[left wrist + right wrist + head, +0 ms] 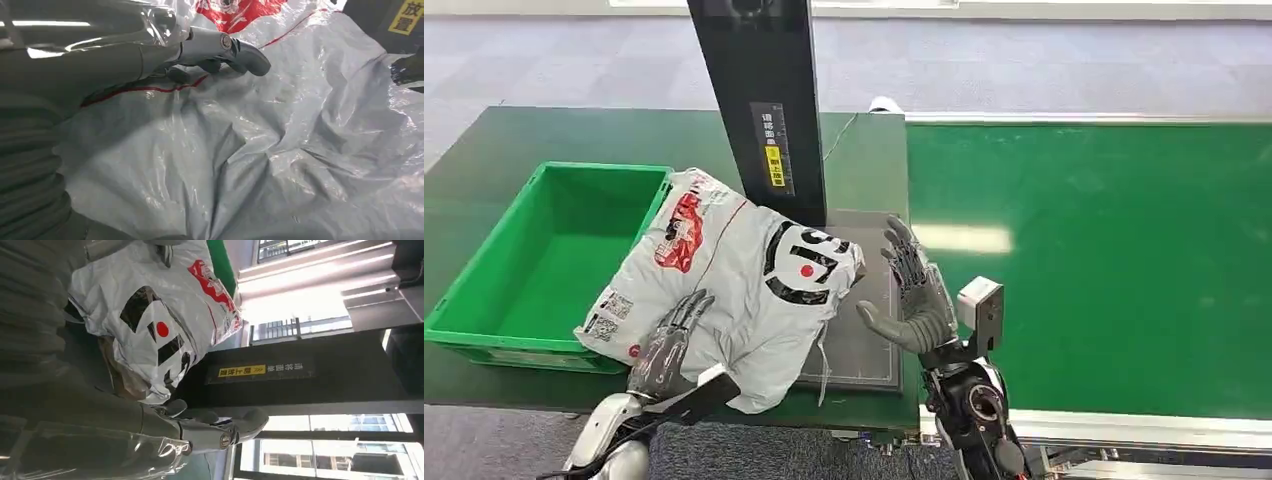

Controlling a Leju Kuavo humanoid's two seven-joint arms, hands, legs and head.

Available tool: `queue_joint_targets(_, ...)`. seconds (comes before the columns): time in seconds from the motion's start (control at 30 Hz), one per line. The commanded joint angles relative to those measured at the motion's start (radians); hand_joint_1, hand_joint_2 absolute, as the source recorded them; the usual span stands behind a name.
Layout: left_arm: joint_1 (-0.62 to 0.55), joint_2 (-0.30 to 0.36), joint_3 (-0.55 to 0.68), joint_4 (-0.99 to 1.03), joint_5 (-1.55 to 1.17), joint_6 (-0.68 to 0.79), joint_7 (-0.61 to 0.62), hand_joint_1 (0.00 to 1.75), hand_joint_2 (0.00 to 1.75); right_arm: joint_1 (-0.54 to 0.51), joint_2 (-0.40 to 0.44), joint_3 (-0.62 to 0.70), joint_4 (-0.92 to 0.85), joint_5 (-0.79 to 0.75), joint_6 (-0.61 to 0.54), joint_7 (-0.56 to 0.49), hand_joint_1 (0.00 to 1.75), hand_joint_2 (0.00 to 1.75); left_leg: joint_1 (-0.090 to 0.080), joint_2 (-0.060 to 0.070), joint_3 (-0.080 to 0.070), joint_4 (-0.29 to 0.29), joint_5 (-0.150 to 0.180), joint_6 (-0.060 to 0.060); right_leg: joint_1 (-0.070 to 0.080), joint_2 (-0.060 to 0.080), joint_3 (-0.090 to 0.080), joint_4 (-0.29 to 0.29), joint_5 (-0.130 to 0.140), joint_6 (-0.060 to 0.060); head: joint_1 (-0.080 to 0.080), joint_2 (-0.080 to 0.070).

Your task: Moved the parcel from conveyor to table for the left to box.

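Note:
A grey plastic parcel (734, 290) with red and black print lies crumpled on the green table, its left edge against the green box (524, 350) and its right part on a dark pad (864, 340). My left hand (669, 345) rests flat on the parcel's near left part, fingers stretched out over the film. The left wrist view shows that hand's forefinger (220, 50) lying on the wrinkled parcel (260, 165). My right hand (914, 295) stands open just right of the parcel, fingers spread and apart from it. The right wrist view looks past the right hand (200, 430) at the parcel (150, 315).
A black upright post (759, 100) with a yellow label stands right behind the parcel, over the pad. The green conveyor belt (1104, 260) runs to the right. The green box at the left holds nothing. The table's near edge lies just under the parcel.

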Motion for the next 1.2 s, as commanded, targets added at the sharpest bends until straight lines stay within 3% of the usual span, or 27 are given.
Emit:
queue_joint_targets(0.03,-0.110,-0.002,-0.063,0.176,0.100,0.051,-0.117,1.75,1.75,0.003,-0.025,-0.007,0.044,-0.010,-0.011,-0.012,0.00,1.75,0.000,-0.001,0.000,-0.002,0.002,0.001,0.000,-0.002,0.001,-0.002,0.002,0.000,0.000,0.000)
queue_joint_targets(0.23,-0.055,-0.010,-0.014,0.038,0.264,0.137,-0.209,1.75,1.75,0.007,-0.027,-0.016,0.034,-0.003,0.002,-0.009,0.00,1.75,0.000,-0.001,0.000,-0.001,0.002,0.001,0.000,-0.001,0.000,-0.001,0.001,0.000,0.000,0.000)
queue_joint_targets(0.7,0.014,-0.032,0.022,-0.066,0.299,0.191,-0.252,1.75,1.75,-0.010,-0.026,-0.009,0.063,0.000,0.014,-0.014,0.00,1.75,0.000,0.001,-0.005,-0.001,0.001,0.000,0.000,0.001,-0.006,-0.001,0.001,0.000,0.000,0.000)
queue_joint_targets(0.8,0.102,-0.056,0.072,-0.245,0.354,0.254,-0.329,1.75,1.75,-0.031,-0.019,0.004,0.100,-0.002,0.024,-0.021,0.00,1.75,0.000,0.005,-0.004,-0.001,0.000,0.001,0.000,0.005,-0.005,-0.002,0.001,0.000,0.000,0.000)
queue_joint_targets(0.93,0.166,-0.055,0.136,-0.451,0.491,0.235,-0.424,1.75,1.75,-0.039,-0.014,0.009,0.104,-0.003,0.008,-0.025,0.00,1.75,0.001,0.005,-0.006,0.000,0.000,0.001,0.001,0.005,-0.007,-0.001,0.001,0.000,0.000,0.000)
queue_joint_targets(1.2,0.150,-0.085,0.359,-0.671,0.819,0.141,-0.559,1.75,1.75,0.000,-0.007,-0.018,0.068,-0.003,-0.017,-0.030,0.00,1.75,0.001,0.004,-0.008,0.001,0.000,0.000,0.001,0.004,-0.009,0.000,0.001,0.000,0.000,0.000)
